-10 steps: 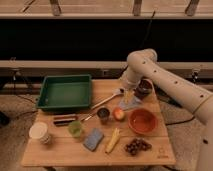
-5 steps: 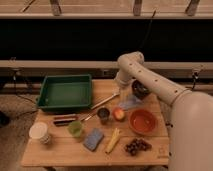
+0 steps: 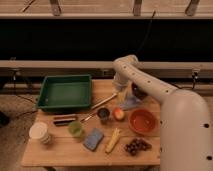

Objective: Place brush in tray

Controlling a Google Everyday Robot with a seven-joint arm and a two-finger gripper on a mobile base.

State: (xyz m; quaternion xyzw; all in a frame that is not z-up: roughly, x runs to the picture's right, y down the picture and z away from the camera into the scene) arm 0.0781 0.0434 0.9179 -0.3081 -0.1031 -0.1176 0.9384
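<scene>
One brush point(image 3: 104, 102) lies beside one tray point(image 3: 65, 94) — hand point(image 3: 121, 96) at its end, grip unclear.

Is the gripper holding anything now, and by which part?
It cannot be told. The gripper is at the brush's right end; the brush looks flat on the table.

White arm arched over, hand point(image 3: 121, 96) pointing down below elbow.

No readable text, labels or numbers anywhere, claw point(image 3: 120, 95) over table's point(image 3: 60, 150) far side
</scene>
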